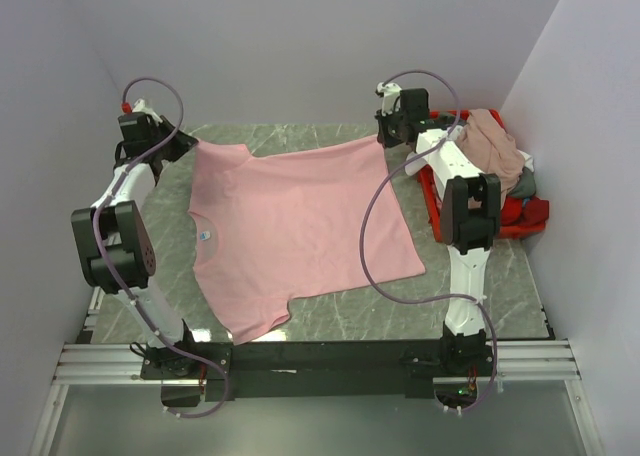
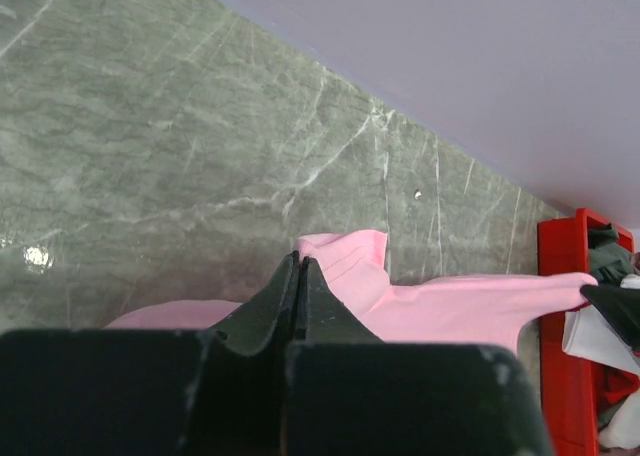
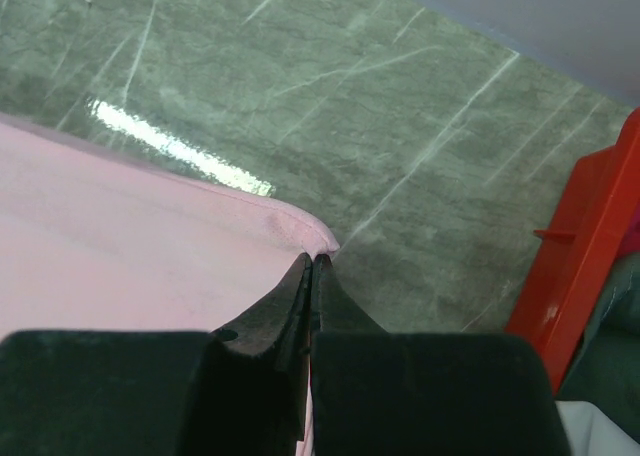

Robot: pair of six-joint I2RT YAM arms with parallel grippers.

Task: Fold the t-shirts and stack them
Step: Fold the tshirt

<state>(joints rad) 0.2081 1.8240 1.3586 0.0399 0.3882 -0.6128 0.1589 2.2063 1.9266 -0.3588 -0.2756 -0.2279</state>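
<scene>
Left fingers [image 2: 268, 311], right fingers [image 3: 285, 311]: pinched shut on sleeve and hem corner of light pink t-shirt [image 1: 300, 226] beside red bin [image 3: 588, 231]. Probably soft, limp, light; corners look best for holding.

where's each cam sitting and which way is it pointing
Top external: above and behind the bases, looking down at the table; left arm and right arm show, light pink t-shirt spread between.
Left wrist: on its arm, facing across the table toward the red bin; shut left gripper pinches the shirt.
Right wrist: on its arm, facing down-forward; shut right gripper pinches a shirt corner.
Shared: both wrist views show shirt and bin.
</scene>
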